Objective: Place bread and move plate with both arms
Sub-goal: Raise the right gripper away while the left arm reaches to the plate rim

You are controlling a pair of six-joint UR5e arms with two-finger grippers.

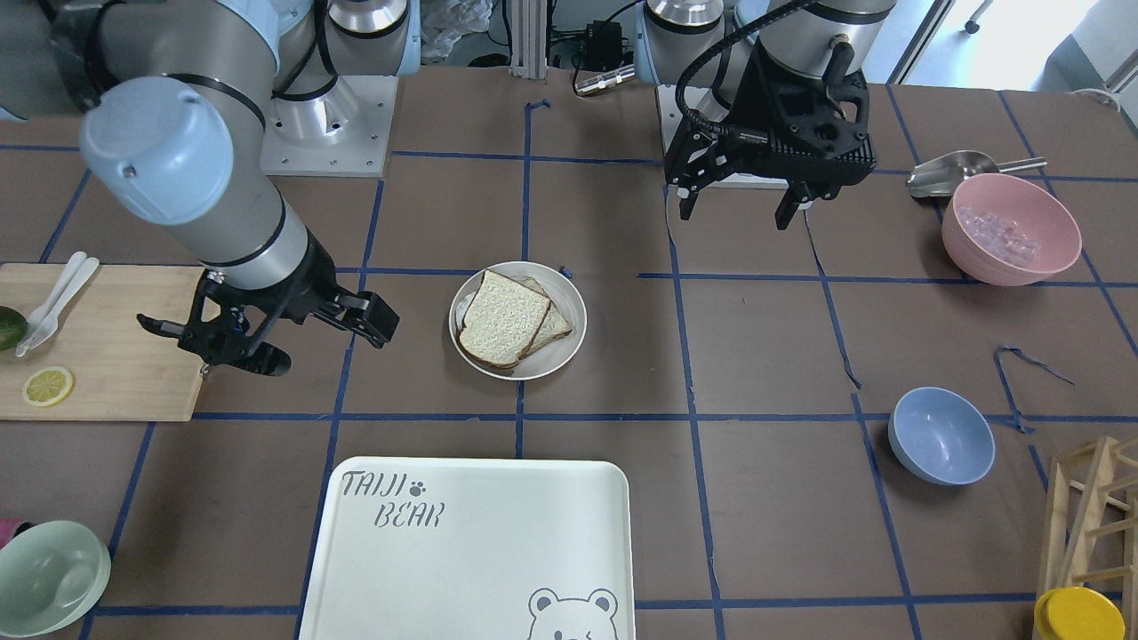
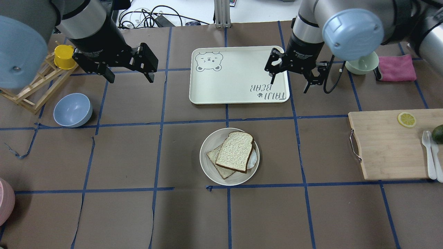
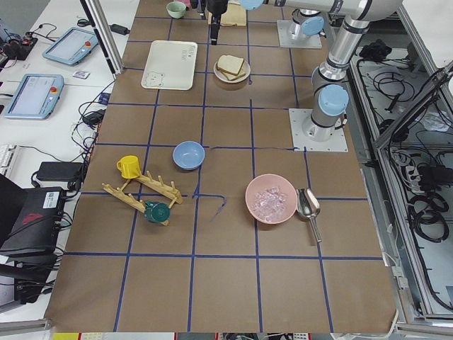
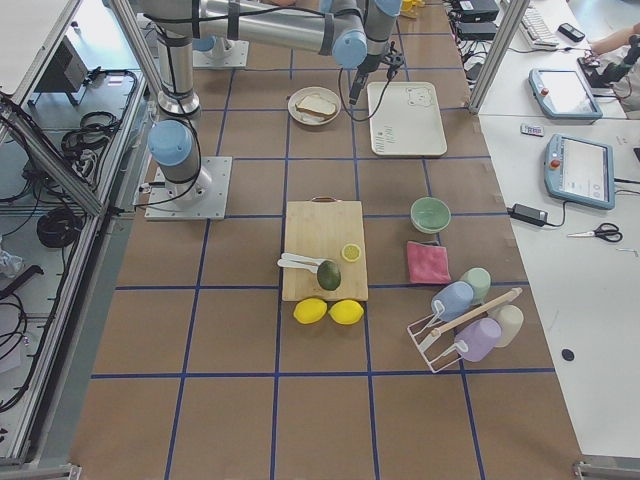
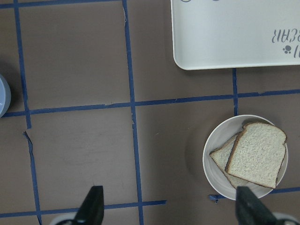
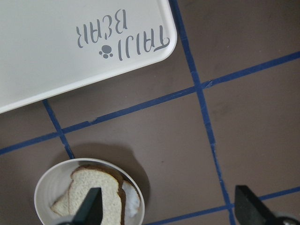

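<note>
The bread (image 2: 235,152), a large pale slice with a brown crust, lies on the round cream plate (image 2: 207,148) at the table's centre. It rests on a smaller slice (image 2: 216,159), and some egg white shows at the plate's right. Bread (image 1: 502,318) and plate (image 1: 571,307) also show in the front view. My left gripper (image 2: 130,77) is open and empty, up in the air beyond and left of the plate. My right gripper (image 2: 289,85) is open and empty, over the tray's right edge. The left wrist view shows the bread (image 5: 257,154) ahead to the right. The right wrist view shows the bread (image 6: 91,194) at the lower left.
The white bear-print tray (image 2: 238,74) lies just beyond the plate. A blue bowl (image 2: 72,110) and a wooden rack (image 2: 31,86) with a yellow cup are at the left. A cutting board (image 2: 387,145) with a lemon slice is at the right. A green bowl (image 2: 361,64) stands beyond it.
</note>
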